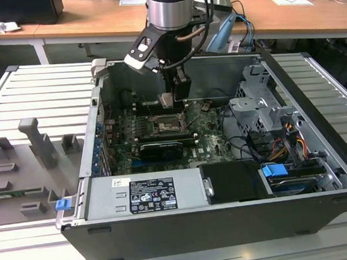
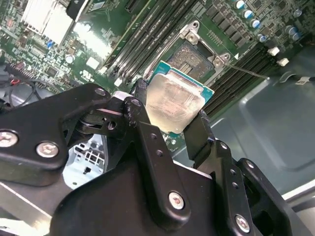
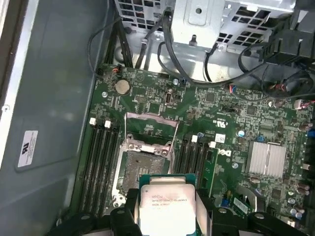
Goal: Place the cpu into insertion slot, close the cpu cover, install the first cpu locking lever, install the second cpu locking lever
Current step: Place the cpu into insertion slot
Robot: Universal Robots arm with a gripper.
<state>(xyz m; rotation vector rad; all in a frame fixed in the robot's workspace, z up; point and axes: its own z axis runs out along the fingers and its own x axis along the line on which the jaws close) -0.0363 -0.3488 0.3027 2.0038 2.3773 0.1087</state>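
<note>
While the cpu [image 2: 173,98] is clamped by two opposite edges between the black fingers [image 2: 198,132] of the end effector [image 2: 170,111], it is held above the green circuit board [image 3: 221,105] and clear of it. The pale metal top of the cpu is turned toward the camera in both wrist views, with its green edge seen around the top.

The insertion slot [image 3: 141,167] is seen uncovered, its dark square middle bare. In the first wrist view the cpu [image 3: 165,204] is seen just beside the slot's near edge and partly in front of it. In the exterior view the cpu [image 1: 167,100] hangs a little above the slot [image 1: 164,127], under the arm's wrist. The cpu cover [image 3: 150,116] is swung open on the far side of the slot, toward the round coin battery [image 3: 121,86]. The locking levers are free.

Long black memory slots [image 3: 101,157] run along both sides of the insertion slot. A ribbed silver heat sink [image 3: 268,157] is mounted well apart from it on the board.

All of this lies inside an open computer case [image 1: 226,227], which is laid on its side on a slatted metal bench [image 1: 35,91]. A grey power supply [image 1: 145,193] sits along the near wall of the case, and a black graphics card [image 1: 160,149] lies between it and the slot. Grey holders [image 1: 41,141] stand on the bench at the exterior view's left.
</note>
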